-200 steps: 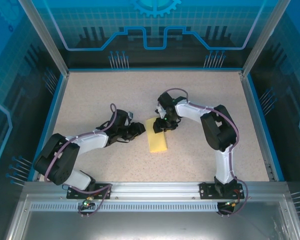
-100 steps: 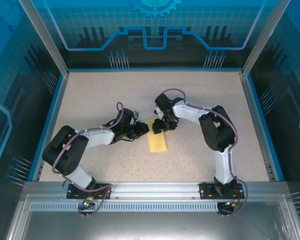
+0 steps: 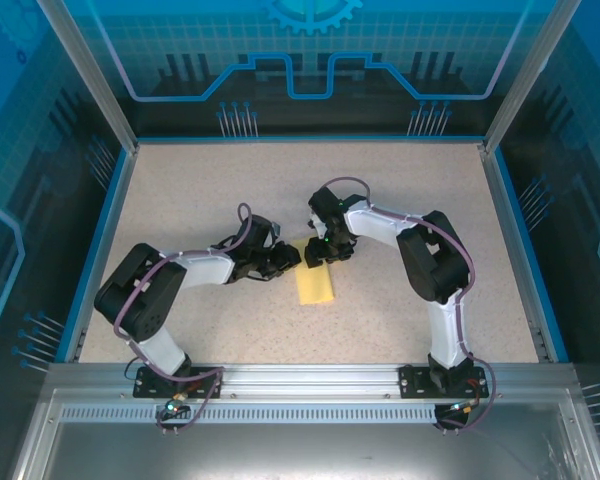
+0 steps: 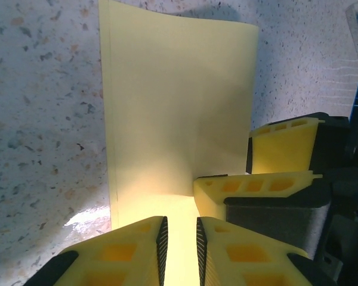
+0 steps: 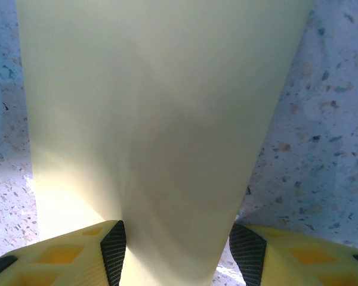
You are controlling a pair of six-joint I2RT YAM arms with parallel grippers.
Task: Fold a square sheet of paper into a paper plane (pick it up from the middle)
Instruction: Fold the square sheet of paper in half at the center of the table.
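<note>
The folded yellow sheet [image 3: 317, 287] lies on the speckled counter [image 3: 180, 190], a long rectangle stretching away from both sets of fingers. The left fingers [image 3: 285, 258] sit at the side of its end. They are drawn to a narrow slit with yellow showing in it, and whether they pinch the sheet cannot be told. The right fingers [image 3: 318, 253], just beside the left ones, stand spread across part of the sheet's width. One is near a side edge, the other over the middle of the sheet.
</note>
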